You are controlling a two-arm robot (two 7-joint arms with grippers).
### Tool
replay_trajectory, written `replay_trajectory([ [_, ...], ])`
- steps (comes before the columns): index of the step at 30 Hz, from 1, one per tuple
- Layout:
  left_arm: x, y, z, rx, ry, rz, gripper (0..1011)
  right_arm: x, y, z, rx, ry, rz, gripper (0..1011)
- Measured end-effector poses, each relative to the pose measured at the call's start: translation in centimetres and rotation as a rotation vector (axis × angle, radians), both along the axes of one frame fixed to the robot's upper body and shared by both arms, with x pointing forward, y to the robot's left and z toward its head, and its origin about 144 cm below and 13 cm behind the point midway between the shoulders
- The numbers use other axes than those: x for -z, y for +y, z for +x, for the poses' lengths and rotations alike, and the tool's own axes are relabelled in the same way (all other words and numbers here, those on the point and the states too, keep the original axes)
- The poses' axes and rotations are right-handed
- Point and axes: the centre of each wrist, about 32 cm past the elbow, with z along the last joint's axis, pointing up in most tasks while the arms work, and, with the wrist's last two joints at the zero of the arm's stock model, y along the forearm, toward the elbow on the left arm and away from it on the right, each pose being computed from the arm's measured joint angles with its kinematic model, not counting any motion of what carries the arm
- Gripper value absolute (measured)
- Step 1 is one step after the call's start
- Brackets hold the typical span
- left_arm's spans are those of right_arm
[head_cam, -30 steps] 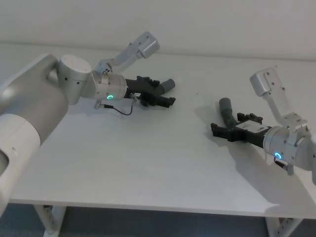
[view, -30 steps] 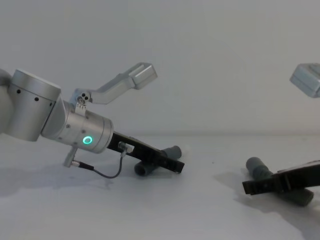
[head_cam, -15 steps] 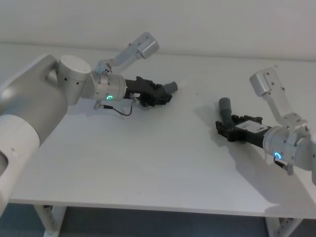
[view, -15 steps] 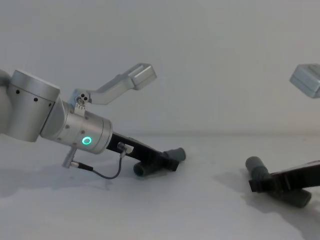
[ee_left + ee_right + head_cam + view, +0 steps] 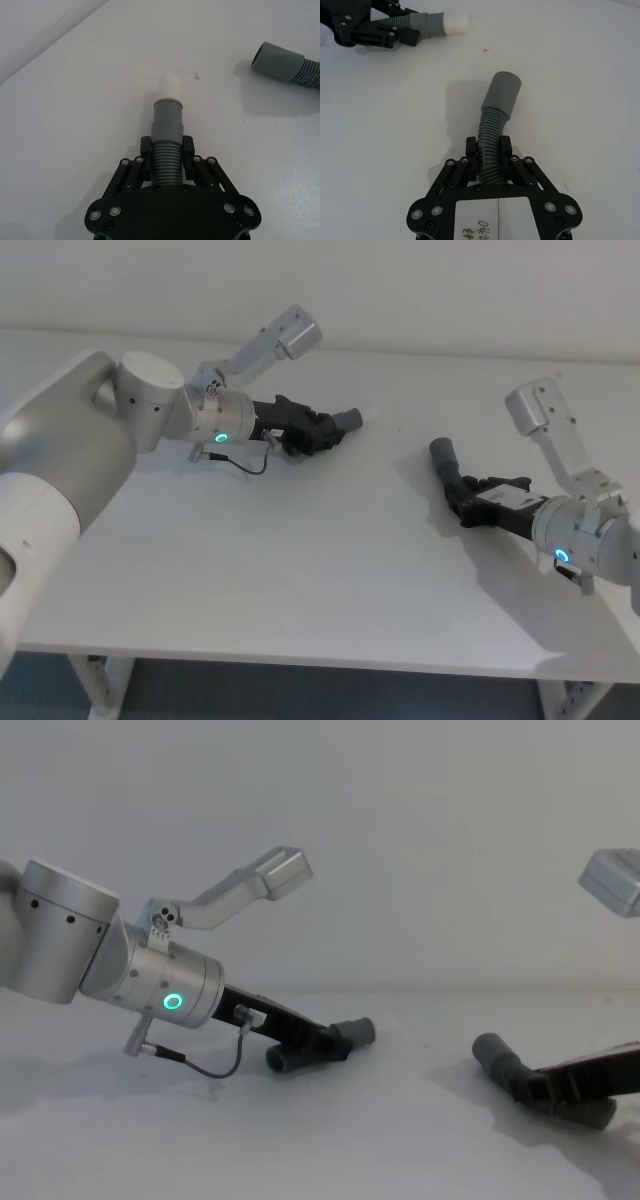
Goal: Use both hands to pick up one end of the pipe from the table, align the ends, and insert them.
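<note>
Pipe's shorter piece [image 5: 166, 152] is clamped in the left gripper [image 5: 322, 431] jaws, low over the tabletop [image 5: 300, 570], pale tip [image 5: 168, 86] aimed right; across on the right, the right gripper [image 5: 468, 502] jaws pinch the longer piece [image 5: 490, 135], socket cuff [image 5: 503, 90] angled up, ends well apart

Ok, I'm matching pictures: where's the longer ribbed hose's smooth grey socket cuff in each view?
Head view: smooth grey socket cuff right of centre, beyond the black right hand.
Chest view: cuff lower right, angled upward.
Left wrist view: cuff beyond the left hand.
Right wrist view: cuff just ahead of that hand.
Shared landmark: shorter hose's grey cuff.
</note>
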Motion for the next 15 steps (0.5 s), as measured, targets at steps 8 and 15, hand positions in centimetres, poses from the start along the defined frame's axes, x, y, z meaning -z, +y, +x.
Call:
replay_trajectory([
  [8,-0.02,0.01,-0.01,0.001,-0.001,0.001,345,0.01,0.01,0.0,0.0,-0.001,-0.001,262],
  [15,-0.46,0.07,-0.05,0.034,-0.032,0.021,345,0.07,-0.08,-0.18,-0.011,-0.034,-0.015,262],
])
